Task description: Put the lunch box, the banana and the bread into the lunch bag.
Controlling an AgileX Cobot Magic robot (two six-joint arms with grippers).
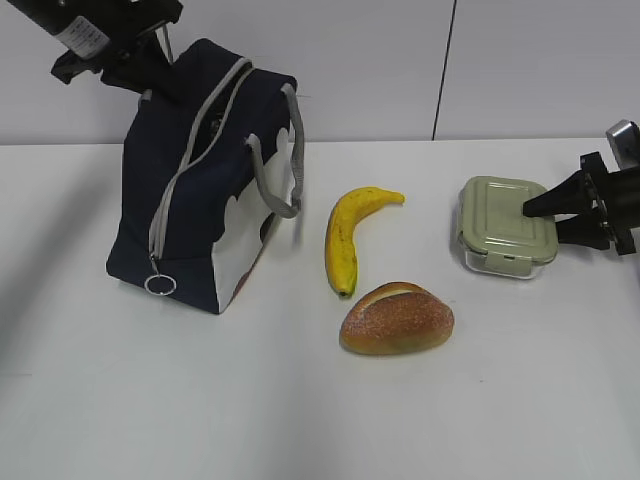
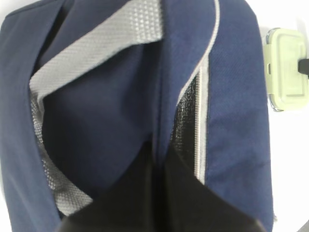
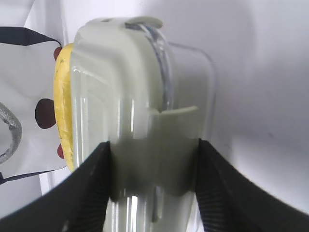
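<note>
Lunch box: clear glass, sage-green clip lid, rounded corners; right gripper fingers clamped on its end; left gripper pinched on navy lunch bag.

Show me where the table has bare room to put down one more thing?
The front of the white table is bare, below the golden-brown oval bread. Also bare: the strip between the curved yellow banana and the sage-green-lidded glass lunch box. It is crowded between the navy fabric lunch bag and the banana.
</note>
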